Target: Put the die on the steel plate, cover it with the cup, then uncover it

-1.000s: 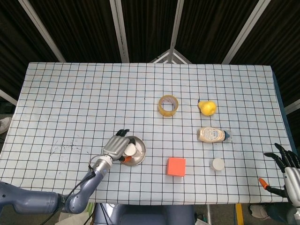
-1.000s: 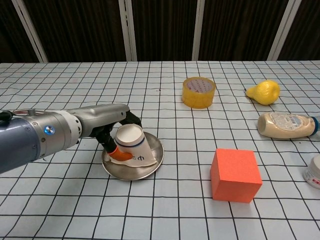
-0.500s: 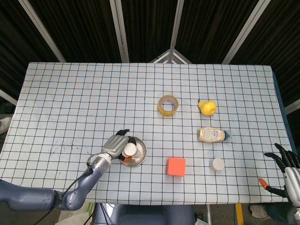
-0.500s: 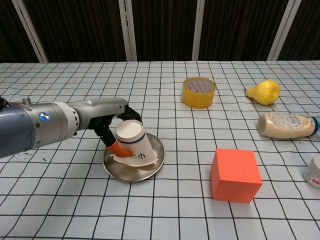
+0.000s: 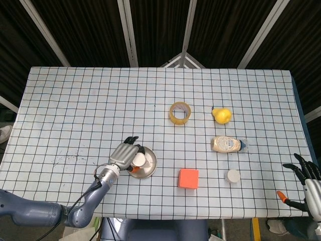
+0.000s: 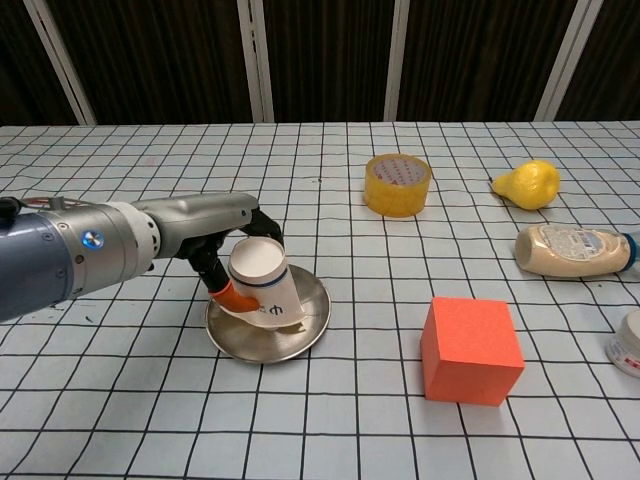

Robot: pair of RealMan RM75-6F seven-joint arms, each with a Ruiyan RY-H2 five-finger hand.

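A round steel plate (image 6: pixel 300 335) (image 5: pixel 149 168) lies on the checked table, front left of centre. A white paper cup (image 6: pixel 264 287) (image 5: pixel 141 160) stands upside down on it, tilted, its base facing up. My left hand (image 6: pixel 222 262) (image 5: pixel 124 155) grips the cup from the left, orange thumb tip low against the cup's side. The die is hidden in both views. My right hand (image 5: pixel 307 181) hovers off the table's front right edge, fingers spread, holding nothing.
An orange cube (image 6: pixel 470 349) sits right of the plate. Further back are a yellow tape roll (image 6: pixel 397 184), a yellow pear-shaped toy (image 6: pixel 528 184) and a lying squeeze bottle (image 6: pixel 572 250). A small white jar (image 6: pixel 629 343) stands at the right edge.
The cup has shifted slightly in my left hand, tilting a little over the plate. My right hand has not moved.
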